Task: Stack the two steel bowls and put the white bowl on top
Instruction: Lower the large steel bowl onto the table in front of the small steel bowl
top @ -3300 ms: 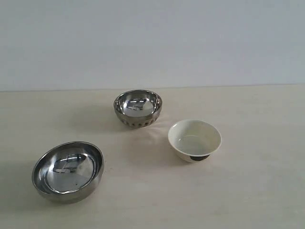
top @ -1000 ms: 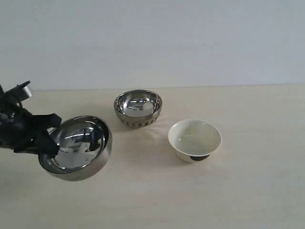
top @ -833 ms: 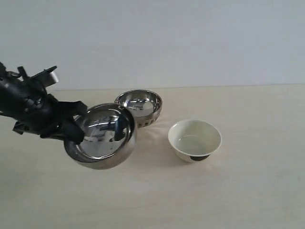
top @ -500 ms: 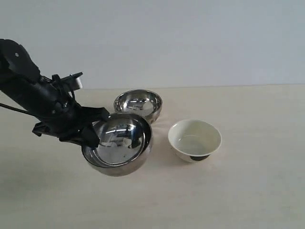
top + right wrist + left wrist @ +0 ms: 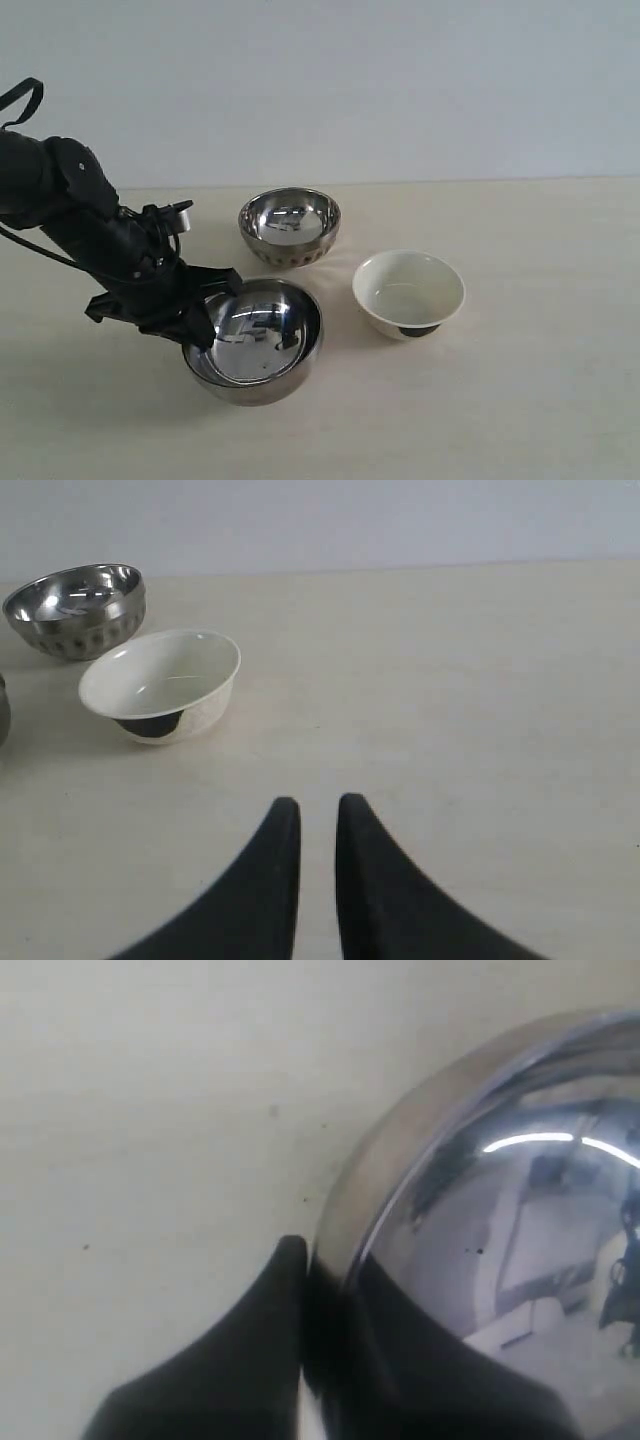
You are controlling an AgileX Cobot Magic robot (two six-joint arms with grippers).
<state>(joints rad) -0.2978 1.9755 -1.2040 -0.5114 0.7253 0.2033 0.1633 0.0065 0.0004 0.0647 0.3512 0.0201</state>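
Grips the wider steel bowl (image 5: 255,340) by its left rim with the left hand (image 5: 207,318), on or just above the tabletop (image 5: 520,410). Holds the right hand (image 5: 318,825) nearly closed, empty. Farther right, white bowl (image 5: 408,293); farthest, ribbed steel bowl (image 5: 289,226), both standing apart.

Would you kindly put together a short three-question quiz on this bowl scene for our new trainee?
1. True or false: the left claw grips the rim of the wider steel bowl.
2. Fill in the blank: the right claw, which has the white bowl in its camera's view, holds ____.
3. Which bowl sits farthest back in the exterior view?
A. white bowl
B. ribbed steel bowl
C. wider steel bowl

Key: 1 true; 2 nothing; 3 B.
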